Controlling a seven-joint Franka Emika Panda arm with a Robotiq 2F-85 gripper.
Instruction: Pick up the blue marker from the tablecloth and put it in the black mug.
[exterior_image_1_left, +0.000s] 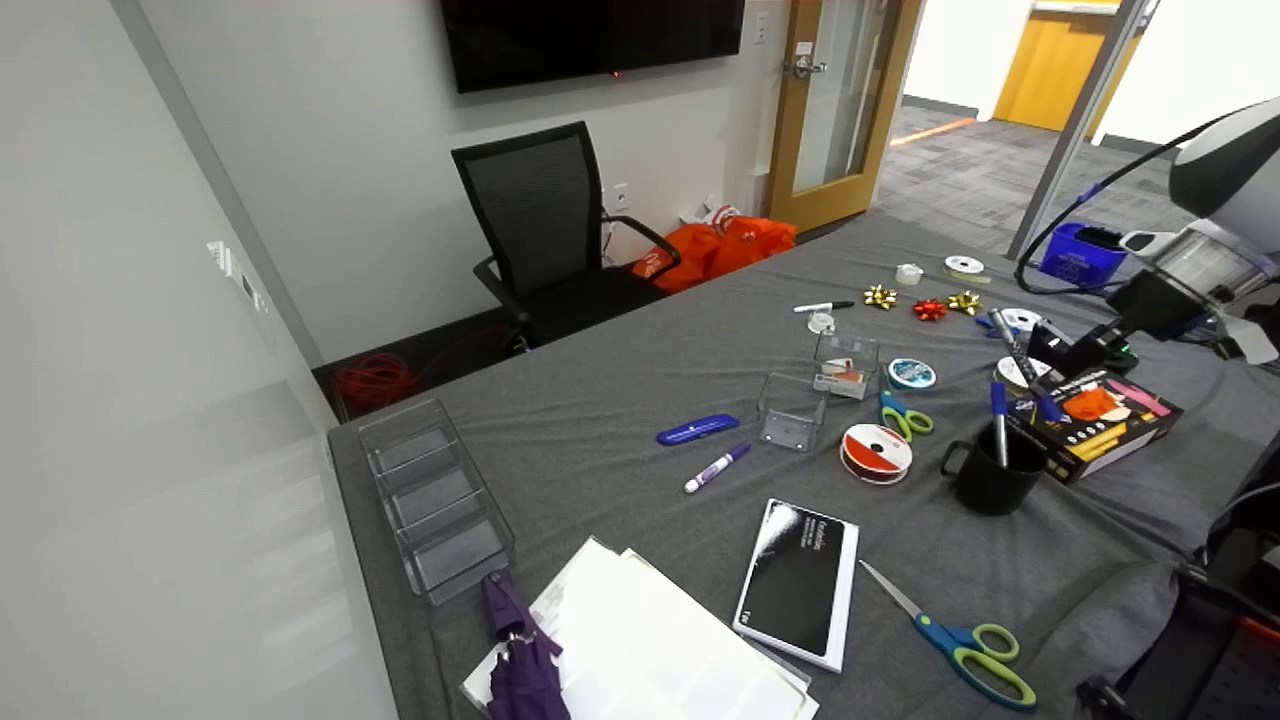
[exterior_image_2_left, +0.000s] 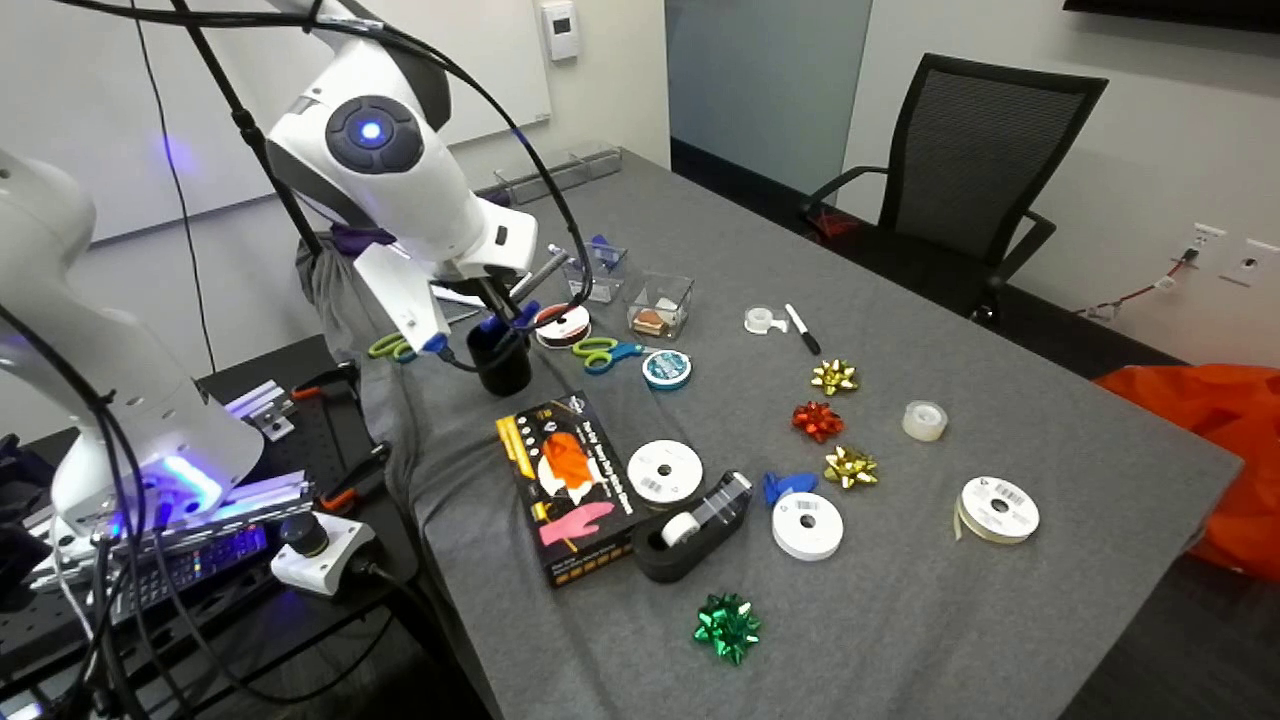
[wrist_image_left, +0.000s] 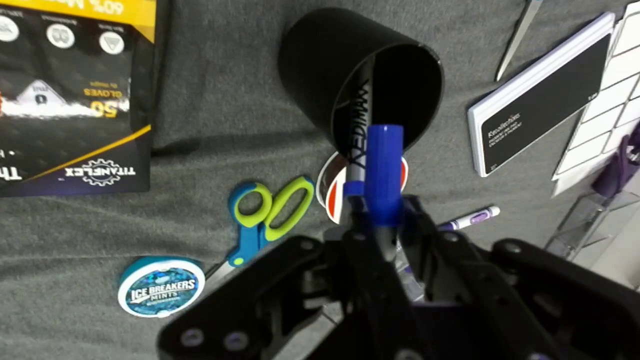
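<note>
The black mug (exterior_image_1_left: 998, 488) stands upright on the dark grey tablecloth (exterior_image_1_left: 600, 385); it also shows in an exterior view (exterior_image_2_left: 503, 368) and in the wrist view (wrist_image_left: 320, 65). A grey marker with a blue end (wrist_image_left: 361, 115) leans inside the mug, its blue end sticking out above the rim. My gripper (wrist_image_left: 384, 217) is shut on the blue marker (wrist_image_left: 384, 170), which has a grey body (exterior_image_1_left: 1012, 345) and a blue cap. The held marker is tilted, cap end down, close above the mug. In the wrist view its cap overlaps the mug's mouth; I see no contact.
A black glove box (exterior_image_1_left: 1125, 435) stands beside the mug. A red and white ribbon roll (exterior_image_1_left: 876, 453), small scissors (exterior_image_1_left: 908, 415) and a mint tin (exterior_image_1_left: 911, 374) lie nearby. A purple marker (exterior_image_1_left: 717, 468) and large scissors (exterior_image_1_left: 965, 640) lie farther off. A tape dispenser (exterior_image_2_left: 665, 555) is beyond the box.
</note>
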